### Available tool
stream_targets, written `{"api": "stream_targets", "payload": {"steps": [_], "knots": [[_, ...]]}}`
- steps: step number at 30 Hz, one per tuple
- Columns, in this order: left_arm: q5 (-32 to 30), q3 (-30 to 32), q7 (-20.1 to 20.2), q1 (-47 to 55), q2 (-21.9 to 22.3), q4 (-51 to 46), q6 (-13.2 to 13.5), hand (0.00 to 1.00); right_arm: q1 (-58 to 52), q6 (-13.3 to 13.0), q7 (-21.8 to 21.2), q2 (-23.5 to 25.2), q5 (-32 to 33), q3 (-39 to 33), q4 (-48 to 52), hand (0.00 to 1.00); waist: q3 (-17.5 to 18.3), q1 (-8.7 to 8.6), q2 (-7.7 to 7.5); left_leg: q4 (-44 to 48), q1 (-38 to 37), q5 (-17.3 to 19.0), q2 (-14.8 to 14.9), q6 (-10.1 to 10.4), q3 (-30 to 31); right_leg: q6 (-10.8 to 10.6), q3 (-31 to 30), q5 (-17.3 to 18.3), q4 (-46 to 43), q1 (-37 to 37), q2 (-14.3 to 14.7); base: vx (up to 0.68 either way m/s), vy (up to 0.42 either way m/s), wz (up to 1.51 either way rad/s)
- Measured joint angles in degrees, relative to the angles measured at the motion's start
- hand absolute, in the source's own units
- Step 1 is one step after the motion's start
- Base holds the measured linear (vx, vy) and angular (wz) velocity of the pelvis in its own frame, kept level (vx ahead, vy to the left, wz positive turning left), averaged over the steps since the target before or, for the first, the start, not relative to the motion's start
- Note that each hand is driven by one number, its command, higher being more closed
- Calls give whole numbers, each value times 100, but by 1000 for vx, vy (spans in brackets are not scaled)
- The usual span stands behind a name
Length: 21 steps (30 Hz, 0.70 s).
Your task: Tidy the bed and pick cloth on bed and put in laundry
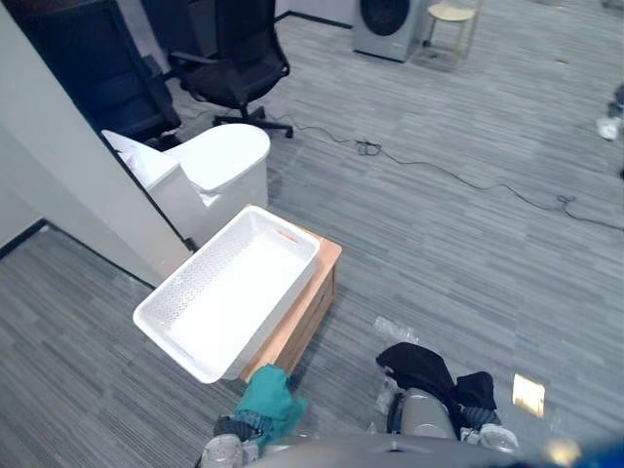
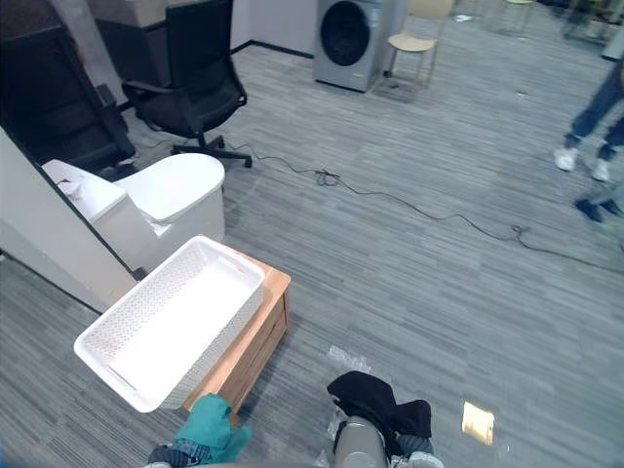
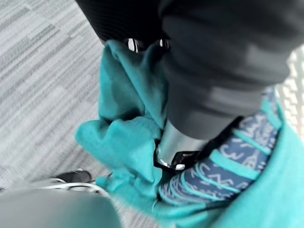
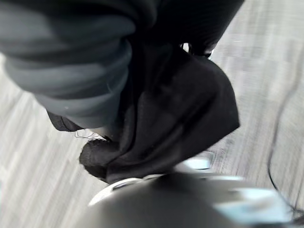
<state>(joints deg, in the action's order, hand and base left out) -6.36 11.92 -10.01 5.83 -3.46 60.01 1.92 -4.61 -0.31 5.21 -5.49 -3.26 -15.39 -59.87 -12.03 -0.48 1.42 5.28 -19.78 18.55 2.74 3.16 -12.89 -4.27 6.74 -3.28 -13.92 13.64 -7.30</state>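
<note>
Left hand [image 3: 174,142]: low at the near edge of the head views, left of centre. Dark ribbed cover over wrist and back of hand. A silver finger is curled into the bunched teal cloth [image 3: 128,142], gripping it.

Right hand [image 4: 66,57]: low, right of centre, on a silver forearm [image 1: 425,417]. Ribbed cover showing, with black cloth [image 4: 180,109] draped over the hand.

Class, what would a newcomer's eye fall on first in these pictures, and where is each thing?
A large white basket sits on a low wooden stand left of centre. Nearest the camera, a teal cloth shows at lower left and a black cloth at lower right. A washing machine stands far back.
</note>
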Motion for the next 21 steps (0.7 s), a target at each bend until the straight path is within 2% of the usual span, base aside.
{"api": "stream_targets", "payload": {"steps": [1,2,3,4,5,6,7,8,10,12,14,15,16,17,18,19,21], "knots": [[-6,65,13,110,99,-21,43,100,39,-11,13,-79,27,-3,-7,100,31,46,158,-55,-7,-123,184,180,-100,135,34,50,-116,3,124,268,-271,1],[-11,137,13,64,130,-20,58,100,170,-5,8,-88,31,-9,-25,100,-117,-8,195,-140,-150,-359,229,340,-95,229,53,337,-489,44,158,303,-208,-4],[-23,187,14,63,143,-17,59,100,200,-2,3,-90,31,4,-46,100,-162,-38,168,-187,-209,-482,228,370,-92,286,71,483,-657,48,166,263,-225,11],[-119,302,12,65,185,-26,80,100,186,-4,-4,-91,29,11,-76,100,-138,-32,220,-99,-275,-652,312,400,-76,357,135,719,-856,0,204,223,-267,17],[-127,473,16,68,261,-32,115,100,135,2,-20,-82,20,23,-88,100,-149,-2,209,520,-83,-651,519,394,19,381,230,973,-752,-231,277,172,-273,20],[-127,591,15,89,273,-44,130,100,89,15,-47,-60,18,37,-88,100,-169,6,181,1066,143,-651,621,394,109,367,273,1032,-639,-376,317,74,-268,51],[-105,836,17,125,271,-191,147,100,-40,24,-64,-1,-28,102,-49,100,-189,-21,160,2607,833,-826,871,202,315,402,506,1099,-392,-731,362,35,-221,65],[-85,905,6,199,314,-310,154,100,-155,39,-52,-50,-37,279,-20,100,-241,-3,114,3907,1445,-1022,1213,188,409,487,637,1163,-180,-1069,469,72,-203,61],[27,857,-27,320,346,-358,173,100,-309,76,-43,-93,-49,449,-11,100,-257,126,136,4796,1979,-991,1529,208,173,571,815,1225,97,-1530,536,175,-156,34],[130,839,-119,377,357,-445,216,100,-351,99,-43,-98,-185,479,-67,100,-256,172,105,4612,2278,-913,1557,174,-250,510,958,1198,463,-1969,474,226,-76,37],[137,833,-135,400,356,-458,242,100,-285,121,-44,-111,-283,515,-142,100,-257,186,92,3711,2385,-861,1400,185,-742,446,1196,1127,641,-2220,290,135,23,41],[135,800,-148,409,362,-454,240,100,-263,122,-45,-140,-365,527,-150,100,-238,166,115,2518,2374,-1059,1214,103,-1268,374,1485,1120,726,-2328,144,-39,64,57],[133,760,-155,409,364,-453,241,100,-253,123,-44,-160,-400,528,-152,100,-225,159,137,2073,2394,-1318,1161,47,-1516,322,1599,1125,745,-2357,110,-78,142,81],[133,694,-156,412,331,-453,244,100,-227,127,-40,-168,-433,526,-194,100,-216,170,137,1728,2389,-1411,1074,-190,-1993,234,1796,1134,784,-2448,53,72,198,136],[130,587,-158,413,256,-445,248,100,-199,135,-29,-121,-438,490,-236,100,-124,99,53,1193,2360,-1531,779,-457,-2387,129,2222,1123,802,-2518,-124,145,208,152],[130,584,-160,409,243,-447,256,100,-226,136,-29,-98,-439,478,-243,100,-110,93,3,988,2314,-1579,655,-541,-2494,106,2396,1110,809,-2544,-171,207,181,171],[134,582,-160,422,164,-295,236,100,-212,139,-27,18,-435,451,-245,100,-74,209,-136,-83,1943,-1781,70,-723,-2207,68,2827,1124,711,-2762,-325,237,151,123]]}}
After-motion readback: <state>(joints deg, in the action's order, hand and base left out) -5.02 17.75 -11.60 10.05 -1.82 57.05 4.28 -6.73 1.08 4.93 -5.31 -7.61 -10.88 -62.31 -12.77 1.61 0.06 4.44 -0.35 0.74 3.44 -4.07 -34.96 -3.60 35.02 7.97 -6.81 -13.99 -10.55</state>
